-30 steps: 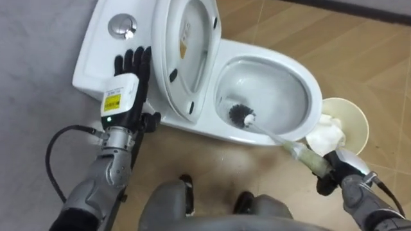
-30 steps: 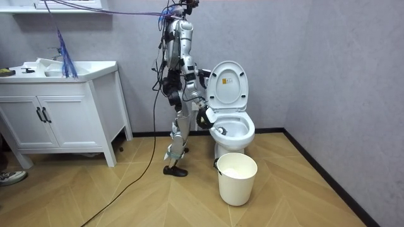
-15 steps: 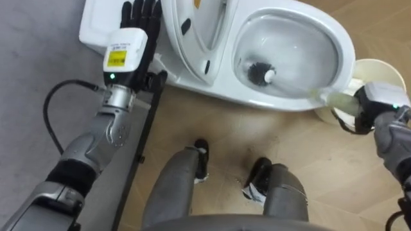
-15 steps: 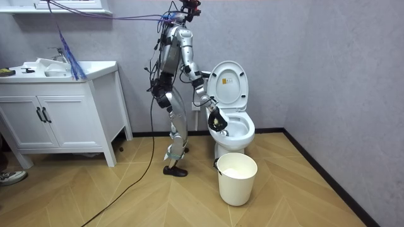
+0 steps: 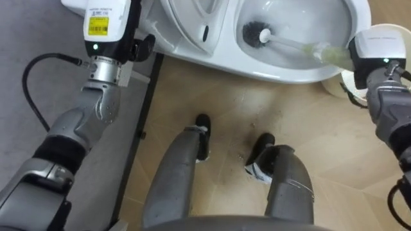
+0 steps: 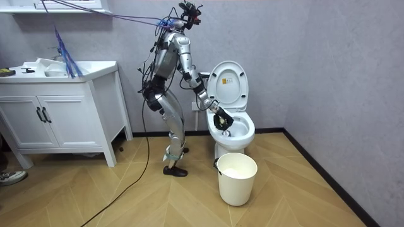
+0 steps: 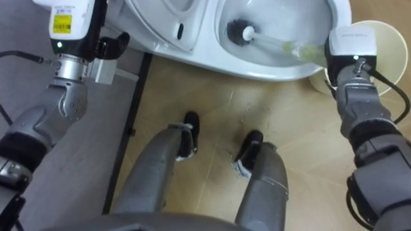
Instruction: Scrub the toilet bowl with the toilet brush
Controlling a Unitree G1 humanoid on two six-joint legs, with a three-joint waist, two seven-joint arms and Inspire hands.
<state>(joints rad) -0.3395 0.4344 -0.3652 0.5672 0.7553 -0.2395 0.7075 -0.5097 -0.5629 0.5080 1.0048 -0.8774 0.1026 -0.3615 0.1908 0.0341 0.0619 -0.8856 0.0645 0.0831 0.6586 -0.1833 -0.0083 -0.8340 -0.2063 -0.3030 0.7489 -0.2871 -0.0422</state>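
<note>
Right now the brush (image 5: 302, 47) is in the right hand (image 5: 374, 63). The fingers are closed round the end of the pale handle, mostly hidden under the back of the hand. From the fingers the handle runs leftward over the near rim of the toilet (image 5: 282, 69) and down into the bowl. The bristle head (image 5: 255, 32) is at the end farthest from the fingers, inside the bowl. Can't tell if it's touching the white wall or just off it. The seat (image 5: 200, 19) is raised, on the far side of the bristle head from the fingers. The bucket (image 7: 385, 38) is just behind the right hand, beside the toilet.

The left hand (image 5: 106, 25) is up at the toilet's left side, well apart from the brush. Its fingers run out past the top edge, so can't tell if they're spread or curled.

Room view: the robot stands on the room view's left of the toilet, leaning forward, with the right hand reaching over the bowl. The bucket is on the floor in front of the toilet.
</note>
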